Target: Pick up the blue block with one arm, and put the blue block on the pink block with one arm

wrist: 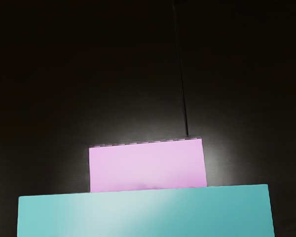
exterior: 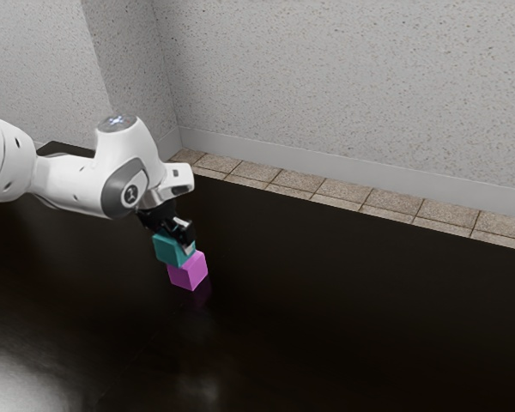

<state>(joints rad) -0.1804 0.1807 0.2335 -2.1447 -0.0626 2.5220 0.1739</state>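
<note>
Blue block (wrist: pixel 143 210), clenched in the fingers (exterior: pixel 187 241), seems offset over pink block (wrist: pixel 148 168); centre it squarely before letting go.

Dark table (exterior: pixel 343 326), tiled floor (exterior: pixel 345 190), speckled wall (exterior: pixel 343 77)

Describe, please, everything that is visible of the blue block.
The blue block is a cube of teal-blue colour, with plain, smooth faces and no markings. It sits upright in the black gripper, whose fingers press it from two sides. It is over the pink block, shifted a little toward the exterior view's left. Whether it rests on the pink block, I cannot tell.
</note>
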